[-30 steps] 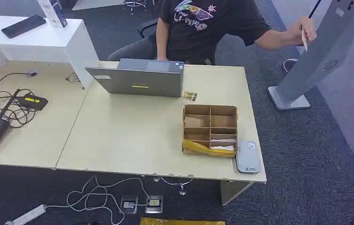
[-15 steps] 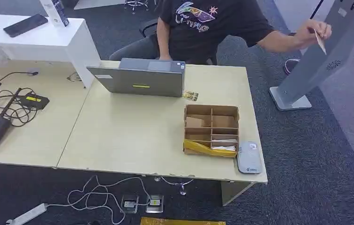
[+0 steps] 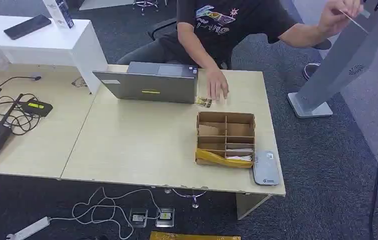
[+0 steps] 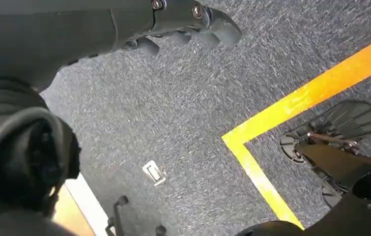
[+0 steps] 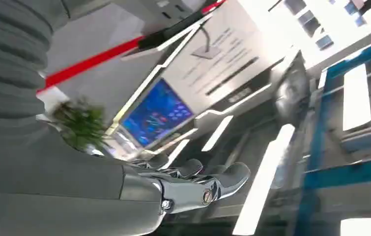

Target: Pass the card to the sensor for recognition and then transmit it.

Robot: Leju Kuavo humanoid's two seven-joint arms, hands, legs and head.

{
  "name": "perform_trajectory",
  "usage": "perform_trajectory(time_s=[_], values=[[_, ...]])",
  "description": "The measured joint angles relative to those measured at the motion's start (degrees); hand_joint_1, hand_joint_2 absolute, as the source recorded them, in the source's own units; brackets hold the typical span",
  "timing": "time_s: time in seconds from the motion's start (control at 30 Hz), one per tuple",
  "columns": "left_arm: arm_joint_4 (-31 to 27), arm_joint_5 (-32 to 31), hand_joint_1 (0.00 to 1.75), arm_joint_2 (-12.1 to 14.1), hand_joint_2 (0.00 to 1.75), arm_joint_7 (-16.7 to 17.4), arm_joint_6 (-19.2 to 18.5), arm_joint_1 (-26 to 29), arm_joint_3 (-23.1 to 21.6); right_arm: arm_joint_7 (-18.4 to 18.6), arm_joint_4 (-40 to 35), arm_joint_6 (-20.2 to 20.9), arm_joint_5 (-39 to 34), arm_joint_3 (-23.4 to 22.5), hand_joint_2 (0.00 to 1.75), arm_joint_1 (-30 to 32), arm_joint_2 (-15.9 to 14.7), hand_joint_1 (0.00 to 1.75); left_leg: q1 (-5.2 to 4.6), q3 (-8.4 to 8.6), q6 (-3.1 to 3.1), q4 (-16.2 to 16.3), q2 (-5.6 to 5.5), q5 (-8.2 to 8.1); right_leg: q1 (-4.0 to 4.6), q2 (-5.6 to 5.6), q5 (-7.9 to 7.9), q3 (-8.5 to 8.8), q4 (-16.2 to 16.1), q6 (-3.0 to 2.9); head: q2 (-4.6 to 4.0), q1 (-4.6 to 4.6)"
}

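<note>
Nearest, the left hand [image 4: 183, 29] is hanging over the carpet, fingers loosely curled and holding nothing. The right hand [image 5: 193, 184] is lifting toward the ceiling lights, fingers lying close together, also carrying nothing. On the bench [image 3: 141, 145], a divided cardboard box [image 3: 225, 137] is sitting beside a grey card reader [image 3: 266, 168], behind them a laptop [image 3: 149, 86]. Farther off, a person's hand [image 3: 338, 16] is holding the card [image 3: 355, 21] up in front of the tilted grey kiosk [image 3: 339, 65]. The card is looking thin, pale and edge-on. Likely risk: with the card so thin, the right hand could fumble the handover and drop it.
</note>
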Motion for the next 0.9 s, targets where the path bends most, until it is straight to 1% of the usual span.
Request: perform_trajectory(time_s=[0.13,0.2,0.33,0.57,0.73,0.9], values=[[0.0,0.1,0.00,0.0,0.00,0.0,0.0,0.0,0.0,-1.0,-1.4,1.5,3.9,4.7,1.75,0.4,1.7,0.00,0.00,-0.03,0.00,0.0,-0.02,0.00,0.00,-0.01,0.00,-0.02,0.0,0.00,0.00,-0.04],[0.0,0.4,0.00,0.0,0.00,0.0,0.0,-0.1,0.0,-1.4,-1.4,2.2,4.9,7.1,1.75,0.4,2.7,0.00,0.00,-0.01,0.00,0.0,0.02,0.00,0.00,0.04,0.00,-0.03,0.0,0.00,0.00,-0.04],[0.0,0.7,0.00,0.0,0.00,-0.1,0.0,0.2,0.0,-1.8,-1.4,2.5,5.7,10.4,1.75,0.3,3.8,0.00,0.00,-0.04,0.00,0.0,-0.01,0.00,0.00,-0.01,0.00,-0.06,0.0,0.00,0.00,-0.04],[0.0,0.9,0.00,0.0,0.00,-0.1,0.0,0.2,0.0,-2.1,-1.2,2.7,5.8,13.0,1.75,0.2,4.9,0.00,0.00,-0.10,0.00,0.0,0.00,0.00,0.00,0.02,-0.01,-0.12,0.0,-0.01,0.00,0.00],[0.0,1.5,0.00,0.0,0.00,-0.1,0.0,0.2,0.0,-3.4,1.3,1.7,5.8,14.9,1.75,-0.8,6.1,0.00,0.00,-0.11,-0.01,0.0,-0.01,0.00,0.00,0.00,-0.01,-0.13,0.0,-0.01,0.00,0.00],[0.0,2.1,0.00,0.0,0.00,-0.1,0.0,0.2,0.1,-3.9,3.6,1.4,5.5,16.1,1.75,-2.5,7.1,0.00,0.00,-0.11,-0.01,0.0,0.00,0.00,0.01,0.01,0.00,-0.13,0.0,-0.01,0.00,-0.02]])
